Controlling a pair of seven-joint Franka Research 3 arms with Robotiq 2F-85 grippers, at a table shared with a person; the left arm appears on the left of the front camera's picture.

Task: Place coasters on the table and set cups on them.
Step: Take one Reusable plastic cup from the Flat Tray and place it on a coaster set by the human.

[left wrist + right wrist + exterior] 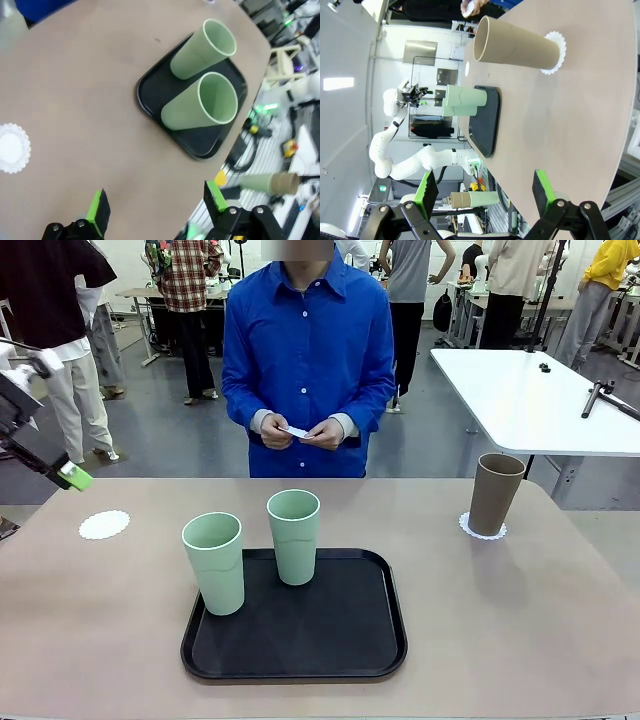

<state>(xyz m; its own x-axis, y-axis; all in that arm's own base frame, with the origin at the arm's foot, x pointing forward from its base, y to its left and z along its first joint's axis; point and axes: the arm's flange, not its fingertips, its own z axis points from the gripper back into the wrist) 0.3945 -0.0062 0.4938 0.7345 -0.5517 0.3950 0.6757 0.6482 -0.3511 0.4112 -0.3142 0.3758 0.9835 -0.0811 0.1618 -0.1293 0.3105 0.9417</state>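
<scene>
Front view: brown cup (pixel 496 494) stands on a coaster (pixel 467 527).

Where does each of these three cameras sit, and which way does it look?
Front: fixed between the arms, facing across the table at the person; the left gripper shows at left.
Left wrist: on the left arm, looking down at the tray; its open fingers at bottom.
Right wrist: on the right arm, rolled sideways, facing the brown cup; right gripper open at bottom.
Shared: all three show the mint cups.
</scene>
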